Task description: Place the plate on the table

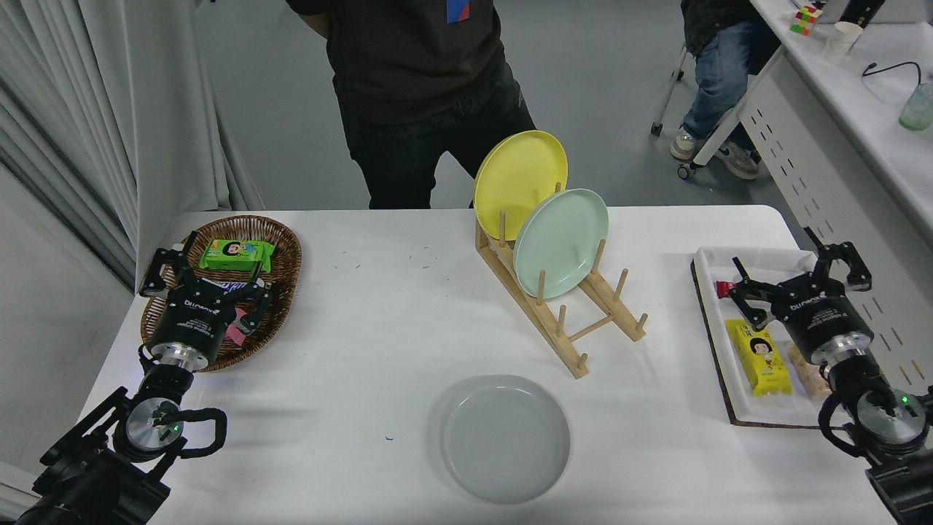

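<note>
White and wide, the table (350,343) fills most of the view. A person (415,80) in dark clothes is seen at its far side. A wooden rack (561,321) is set near the middle of the table. Two plates are held up on edge in it: a yellow plate (519,175) at the back and a mint-green plate (560,242) just in front. A brown woven basket (280,273) with snack packs is placed at the left. A white tray (711,335) with snacks, one of them a yellow pack (758,357), is laid at the right.

The grey plate (504,437) is found flat on the table, near the front edge, in front of the rack. It is touched by nothing.

The left gripper (206,271) is parked over the basket at the lower left, and its fingers are spread wide. The right gripper (798,273) is held over the white tray at the right, well apart from the grey plate. Its fingers are spread wide too, and nothing is held between them.
</note>
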Robot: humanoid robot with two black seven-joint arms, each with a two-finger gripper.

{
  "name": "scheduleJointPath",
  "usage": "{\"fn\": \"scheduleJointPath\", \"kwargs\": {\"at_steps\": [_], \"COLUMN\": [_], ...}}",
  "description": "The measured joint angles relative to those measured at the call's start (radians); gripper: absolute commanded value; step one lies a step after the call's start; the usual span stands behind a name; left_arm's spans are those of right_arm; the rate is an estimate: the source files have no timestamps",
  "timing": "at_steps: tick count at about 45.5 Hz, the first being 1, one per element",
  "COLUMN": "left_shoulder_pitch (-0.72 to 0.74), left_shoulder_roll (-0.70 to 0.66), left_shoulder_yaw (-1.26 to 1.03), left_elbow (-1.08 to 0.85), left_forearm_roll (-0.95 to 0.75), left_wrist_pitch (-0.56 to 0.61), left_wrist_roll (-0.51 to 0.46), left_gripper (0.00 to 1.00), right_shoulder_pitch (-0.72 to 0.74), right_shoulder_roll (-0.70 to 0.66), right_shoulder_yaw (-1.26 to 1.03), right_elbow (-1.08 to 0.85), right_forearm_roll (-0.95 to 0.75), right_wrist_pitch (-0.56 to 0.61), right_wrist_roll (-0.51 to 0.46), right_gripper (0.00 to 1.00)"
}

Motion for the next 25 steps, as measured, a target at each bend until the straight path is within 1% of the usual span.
{"fn": "scheduleJointPath", "kwargs": {"at_steps": [25], "left_shoulder_pitch": [0.000], "left_shoulder_roll": [0.000], "left_shoulder_yaw": [0.000], "left_elbow": [0.000], "left_forearm_roll": [0.000], "left_wrist_pitch": [0.000], "left_wrist_roll": [0.000], "left_gripper": [0.98], "right_shoulder_pitch": [0.008], "right_shoulder_roll": [0.032], "right_shoulder_yaw": [0.025], "right_elbow": [-0.039], "right_forearm_roll": [0.001], "right_wrist_pitch": [-0.001], "right_wrist_roll": [0.002], "right_gripper": [1.00]}}
